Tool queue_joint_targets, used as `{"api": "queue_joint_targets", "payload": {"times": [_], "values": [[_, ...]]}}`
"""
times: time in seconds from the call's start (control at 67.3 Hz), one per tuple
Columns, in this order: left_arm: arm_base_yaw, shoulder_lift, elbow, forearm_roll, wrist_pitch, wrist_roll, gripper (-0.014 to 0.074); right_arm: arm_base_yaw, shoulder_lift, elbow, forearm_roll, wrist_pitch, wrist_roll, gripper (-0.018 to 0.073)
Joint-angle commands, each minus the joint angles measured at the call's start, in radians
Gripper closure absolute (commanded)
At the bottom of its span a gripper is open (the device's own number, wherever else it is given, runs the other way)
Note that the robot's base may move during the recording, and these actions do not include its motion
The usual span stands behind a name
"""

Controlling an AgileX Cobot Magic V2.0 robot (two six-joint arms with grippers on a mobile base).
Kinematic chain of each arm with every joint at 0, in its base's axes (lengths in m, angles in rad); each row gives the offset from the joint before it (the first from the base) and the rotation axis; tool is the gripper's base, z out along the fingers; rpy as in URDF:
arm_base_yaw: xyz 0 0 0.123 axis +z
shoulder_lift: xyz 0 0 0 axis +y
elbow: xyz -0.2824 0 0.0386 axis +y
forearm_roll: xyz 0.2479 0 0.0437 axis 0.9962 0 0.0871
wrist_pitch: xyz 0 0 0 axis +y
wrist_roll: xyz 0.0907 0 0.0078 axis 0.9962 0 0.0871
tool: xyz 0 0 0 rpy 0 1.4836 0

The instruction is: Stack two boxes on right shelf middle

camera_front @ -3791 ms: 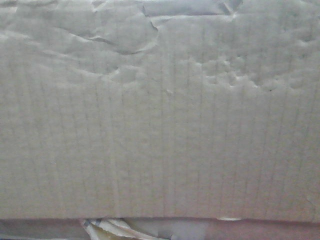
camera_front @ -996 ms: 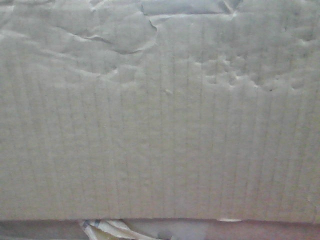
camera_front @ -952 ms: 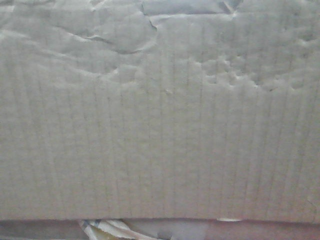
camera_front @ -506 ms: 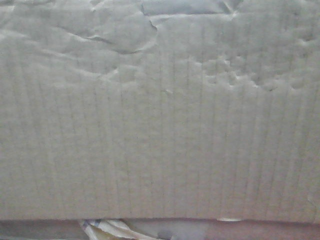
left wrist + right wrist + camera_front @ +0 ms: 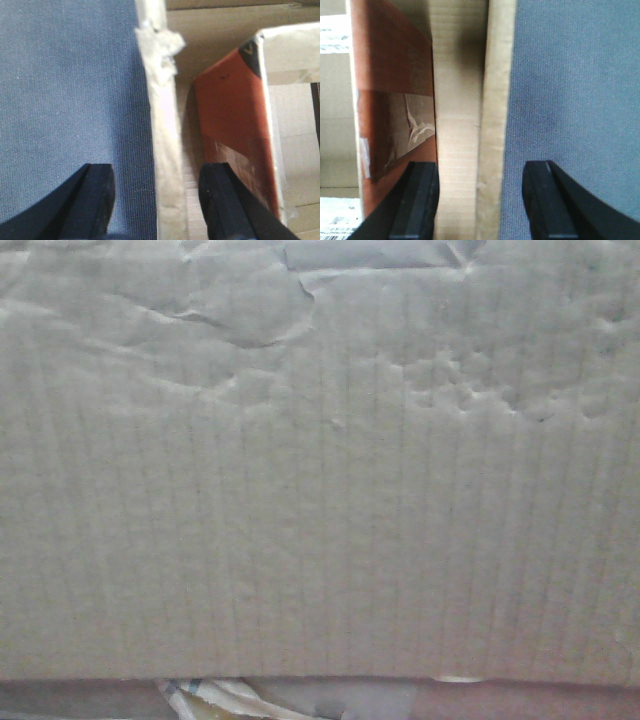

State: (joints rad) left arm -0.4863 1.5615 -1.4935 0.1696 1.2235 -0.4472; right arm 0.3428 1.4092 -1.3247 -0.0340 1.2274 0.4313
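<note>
**A:** One cardboard box point(image 5: 320, 540) fills the front view, close up. Its flutes run up and down, its upper part is creased and torn, and a loose tape strip point(image 5: 215, 698) curls below its bottom edge.

**B:** And the left wrist view?

**A:** The left gripper point(image 5: 157, 172) stands wide open astride the box's pale rim, gripping nothing. The rim runs straight away from the camera. A blue-grey surface point(image 5: 70, 90) lies outside it on the left, and a red-brown carton point(image 5: 230, 130) stands inside on the right.

**B:** Right wrist?

**A:** The right gripper point(image 5: 481, 167) is likewise spread apart, with the rim between its fingers and a gap on each side. The carton here carries a pale mark too blurred to read.
</note>
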Motion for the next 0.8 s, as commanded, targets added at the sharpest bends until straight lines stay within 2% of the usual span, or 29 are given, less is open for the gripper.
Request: {"api": "queue_joint_targets", "payload": {"times": [0.0,0.223,0.788], "values": [[0.005,0.002,-0.011,-0.003,-0.002,0.0,0.0303,0.003,0.001,0.004,-0.015,-0.006,0.0,0.0293],[0.005,0.044,-0.011,-0.005,-0.002,0.0,0.0303,0.003,0.002,0.004,-0.029,-0.006,0.0,0.0293],[0.005,0.014,-0.011,-0.027,-0.002,0.0,0.0303,0.003,0.006,0.004,-0.031,-0.006,0.0,0.0293]]}}
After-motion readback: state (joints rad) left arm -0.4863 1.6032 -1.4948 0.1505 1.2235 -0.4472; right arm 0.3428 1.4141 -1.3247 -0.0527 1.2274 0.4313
